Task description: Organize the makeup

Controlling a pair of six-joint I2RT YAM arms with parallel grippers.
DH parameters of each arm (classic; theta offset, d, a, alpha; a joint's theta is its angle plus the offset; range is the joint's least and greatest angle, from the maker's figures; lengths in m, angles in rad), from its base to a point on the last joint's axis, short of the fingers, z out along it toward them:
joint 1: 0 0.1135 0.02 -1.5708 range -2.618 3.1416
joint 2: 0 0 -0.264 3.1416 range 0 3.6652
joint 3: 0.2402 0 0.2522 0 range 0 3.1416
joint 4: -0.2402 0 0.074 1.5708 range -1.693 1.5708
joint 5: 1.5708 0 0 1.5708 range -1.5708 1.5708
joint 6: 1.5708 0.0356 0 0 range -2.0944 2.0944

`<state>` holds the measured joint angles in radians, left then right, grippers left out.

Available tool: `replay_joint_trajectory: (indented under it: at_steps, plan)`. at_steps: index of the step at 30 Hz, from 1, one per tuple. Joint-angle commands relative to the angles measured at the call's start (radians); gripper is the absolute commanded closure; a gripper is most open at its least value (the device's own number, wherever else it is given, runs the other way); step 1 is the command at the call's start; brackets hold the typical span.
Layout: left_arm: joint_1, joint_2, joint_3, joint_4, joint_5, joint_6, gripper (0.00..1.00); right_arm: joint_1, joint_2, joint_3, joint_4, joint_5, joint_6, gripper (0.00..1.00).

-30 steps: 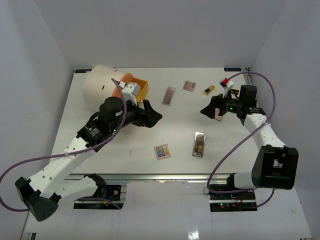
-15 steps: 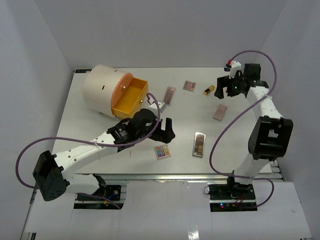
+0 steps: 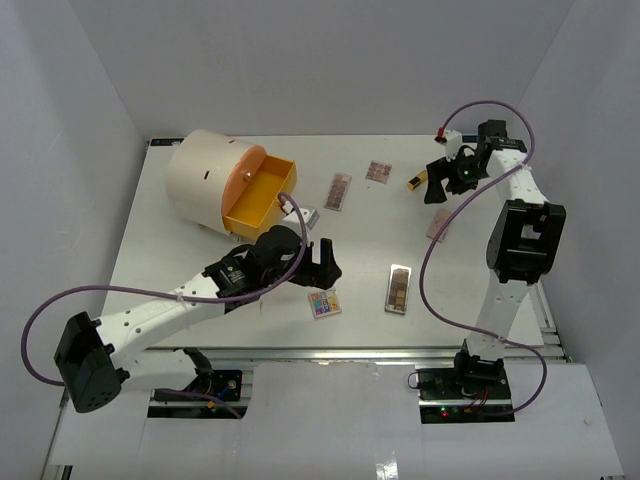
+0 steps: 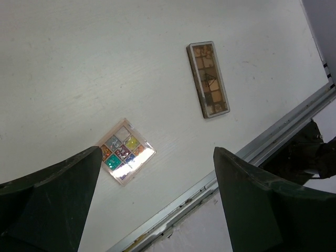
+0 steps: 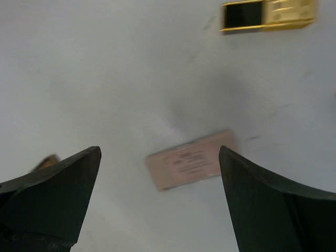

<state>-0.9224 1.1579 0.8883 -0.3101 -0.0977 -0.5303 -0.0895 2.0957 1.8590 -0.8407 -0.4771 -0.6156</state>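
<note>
1. Evidently the left gripper (image 4: 157, 156) is spread wide and holds nothing. It hangs over the square palette (image 4: 126, 151), which sits closer to one finger than to the middle of the gap.
2. To take it well, I would centre the gap over it, turn the wrist so the fingers meet two straight edges rather than corners, and come down low. So flat a thing offers little to pinch.
3. That palette shows a grid of glittery squares, green, yellow, orange and purple, in a pale rim.
4. The right gripper (image 5: 158, 152) is likewise parted and empty above a pale pink flat case (image 5: 191, 160). Its wrist view is blurred.
5. The gold-black lipstick tube (image 5: 269, 14) lies on its side near that case.
6. Further out, a long brown palette (image 4: 208, 79) lies near the table's front edge. A narrow palette (image 3: 339, 191) and a small palette (image 3: 377, 171) sit towards the back.
7. The cream cylinder (image 3: 200, 175) at back left has its orange drawer (image 3: 255, 205) pulled open, which is probably where everything belongs.
</note>
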Motion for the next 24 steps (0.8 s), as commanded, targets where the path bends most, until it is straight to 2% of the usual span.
replay_joint_trajectory:
  at_steps: [1,6,12,18,24]
  plan:
    - [-0.009,0.092,-0.003,-0.111,-0.083,-0.151,0.02,0.037,-0.288,-0.285,0.054,-0.449,0.149,0.0]
    - [-0.059,0.191,0.005,-0.183,-0.228,-0.331,0.02,0.075,-0.522,-0.591,0.355,-0.41,0.347,0.01]
    - [-0.1,0.374,0.088,-0.238,-0.308,-0.496,0.02,0.077,-0.659,-0.771,0.462,-0.403,0.397,0.01]
    - [-0.115,0.506,0.17,-0.241,-0.333,-0.551,0.02,0.077,-0.699,-0.829,0.474,-0.409,0.378,0.01]
    - [-0.115,0.579,0.192,-0.275,-0.353,-0.631,0.03,0.077,-0.711,-0.838,0.474,-0.424,0.371,0.01]
